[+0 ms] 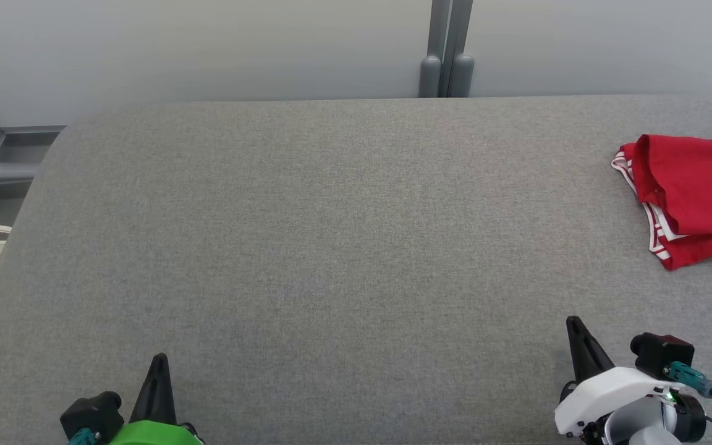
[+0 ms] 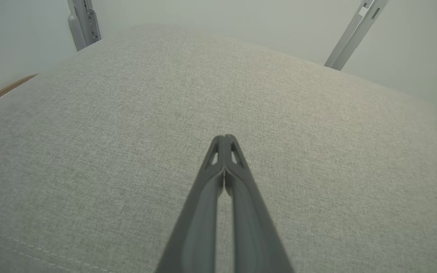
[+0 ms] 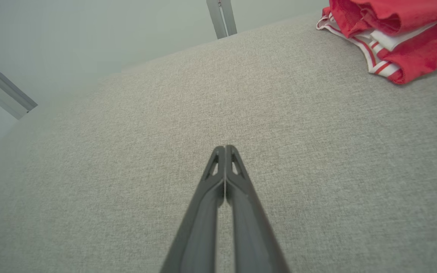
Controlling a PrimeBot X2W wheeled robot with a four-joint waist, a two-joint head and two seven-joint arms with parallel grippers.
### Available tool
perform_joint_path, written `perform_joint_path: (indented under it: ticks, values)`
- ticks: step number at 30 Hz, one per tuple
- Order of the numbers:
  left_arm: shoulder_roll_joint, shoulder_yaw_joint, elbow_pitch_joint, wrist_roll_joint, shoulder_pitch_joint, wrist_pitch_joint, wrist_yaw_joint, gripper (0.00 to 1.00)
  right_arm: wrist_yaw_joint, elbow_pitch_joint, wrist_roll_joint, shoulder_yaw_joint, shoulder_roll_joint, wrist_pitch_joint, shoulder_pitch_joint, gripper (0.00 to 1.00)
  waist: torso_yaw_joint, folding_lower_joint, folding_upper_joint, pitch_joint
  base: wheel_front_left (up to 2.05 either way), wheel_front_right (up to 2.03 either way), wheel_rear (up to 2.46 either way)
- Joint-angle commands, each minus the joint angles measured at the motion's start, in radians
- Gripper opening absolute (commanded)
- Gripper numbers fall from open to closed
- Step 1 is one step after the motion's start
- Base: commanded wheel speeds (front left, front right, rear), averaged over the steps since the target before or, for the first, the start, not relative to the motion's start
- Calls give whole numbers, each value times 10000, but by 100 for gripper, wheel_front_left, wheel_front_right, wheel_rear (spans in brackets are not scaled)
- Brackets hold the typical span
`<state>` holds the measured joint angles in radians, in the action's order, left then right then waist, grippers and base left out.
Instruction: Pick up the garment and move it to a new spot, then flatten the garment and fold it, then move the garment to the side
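The red garment (image 1: 696,198) lies folded over in a loose heap at the right side of the grey surface (image 1: 331,259). The left pincer (image 2: 224,139) and right pincer (image 3: 225,148) are both closed, holding nothing. They sit near the front, likely just resting away from it.

Lab-like test bay: grey fabric-covered table (image 1: 331,216), bare pale wall panels (image 1: 207,49), grey metal posts (image 1: 445,49).

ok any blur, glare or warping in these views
Head view: even soft light, no glare, red garment sharp but cut by the right edge. Left wrist view: washed-out and hazy, grey surface bulges from the wide lens, left pincer softens near the bottom. Right wrist view: same bulge, right pincer likewise.
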<state>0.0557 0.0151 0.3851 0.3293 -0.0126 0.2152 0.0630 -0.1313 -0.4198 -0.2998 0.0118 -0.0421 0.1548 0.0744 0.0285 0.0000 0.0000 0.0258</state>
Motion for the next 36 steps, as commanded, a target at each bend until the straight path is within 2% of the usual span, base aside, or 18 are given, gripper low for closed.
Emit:
perform_joint_path:
  ticks: [1,18,36]
  values:
    - [36,-60,-247,568,228,-110,81,0,1,319,-585,85,-35,-90,29,0,-5,0,0,-4,0,0,0]
    - [17,-146,-615,3544,431,-875,229,0,2,1148,-3660,393,-52,-612,-360,0,-48,0,0,-42,0,0,0]
    - [3,-251,-864,5846,613,-1507,351,0,3,1730,-6039,674,-66,-1064,-612,0,-89,0,0,-79,0,0,0]
